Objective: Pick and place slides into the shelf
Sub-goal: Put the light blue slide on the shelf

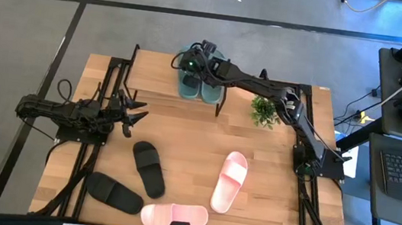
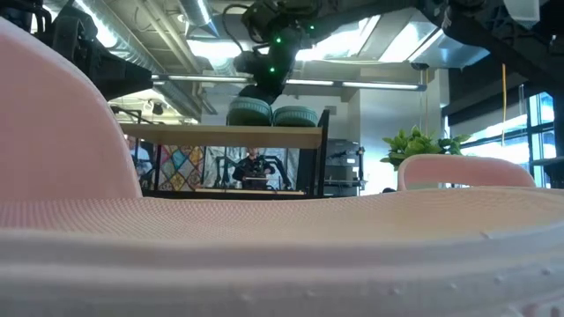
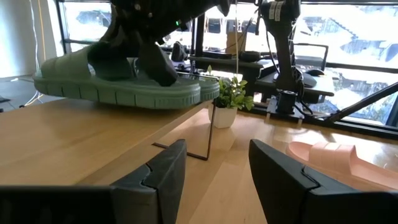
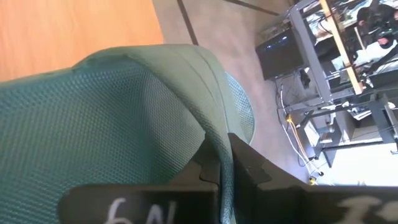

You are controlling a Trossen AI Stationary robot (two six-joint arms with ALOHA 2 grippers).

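right gripper [image 1: 191, 64] pinching green slide [image 1: 188, 82] strap on shelf [image 1: 152, 72] | left gripper [image 1: 137, 117] spread (idle)

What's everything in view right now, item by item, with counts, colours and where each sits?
green slides: two, sage green, side by side on the shelf's top board.
black slides: two, black, on the table's front left; the second lies nearer the front edge.
pink slides: two, pale pink, front centre-right; the other lies at the front edge.
shelf: one, light wood top, black frame, at the table's back.
plant: one, green, in a small white pot, right of the shelf.
right tool: shut on a green slide's strap.
left tool: open, left side, waiting.
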